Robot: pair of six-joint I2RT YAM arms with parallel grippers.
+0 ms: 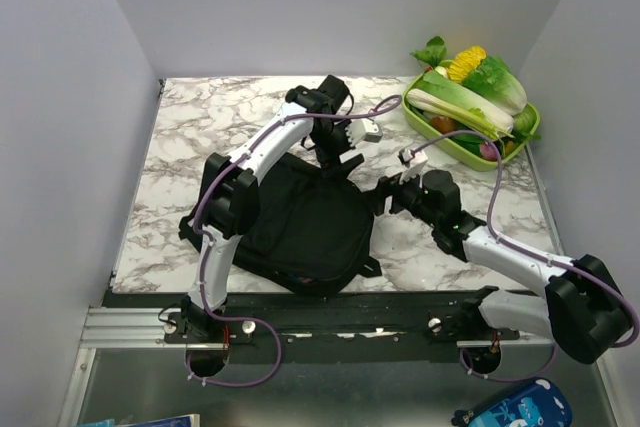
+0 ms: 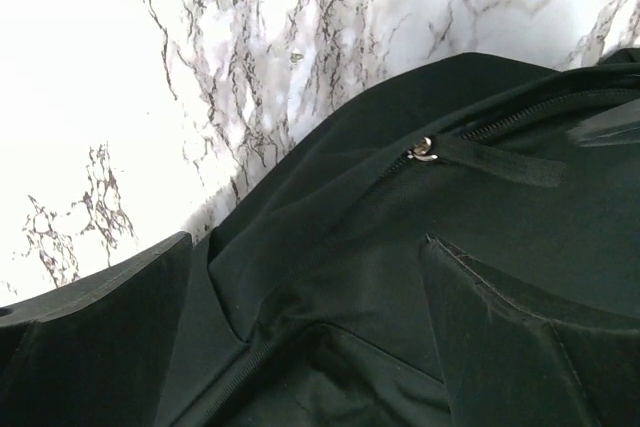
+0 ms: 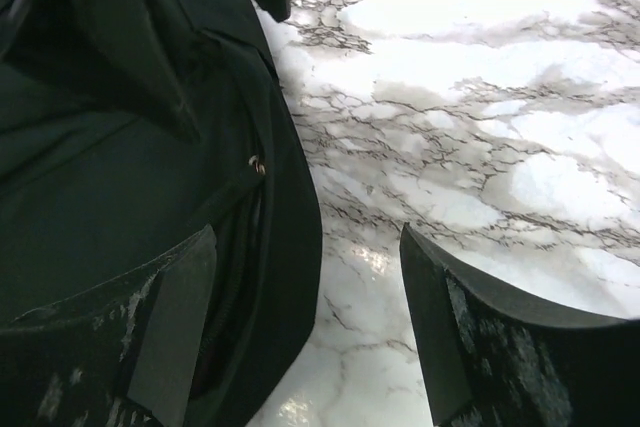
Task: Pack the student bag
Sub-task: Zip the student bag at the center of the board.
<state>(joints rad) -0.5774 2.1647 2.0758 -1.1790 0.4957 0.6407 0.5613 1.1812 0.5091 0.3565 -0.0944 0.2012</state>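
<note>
At far right, a green tray point(image 1: 462, 154) holds vegetables point(image 1: 470, 97); left claw point(image 2: 305, 287) and right claw point(image 3: 308, 247) gape by the student bag point(image 1: 300, 222).

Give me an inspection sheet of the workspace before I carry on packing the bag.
Surface: marble-patterned table, no spills seen.
Job's things: black student bag lies at left-centre; zipper pull visible, cannot tell whether it is zipped.
Clutter: green tray of vegetables at the far right corner, apart from the bag.
Grippers: left gripper open above the bag's fabric; right gripper open, fingers straddling the bag's right edge.
Cables: purple cables run along both arms.
Surroundings: white walls on three sides; blue patterned item below the table's near edge, right.
</note>
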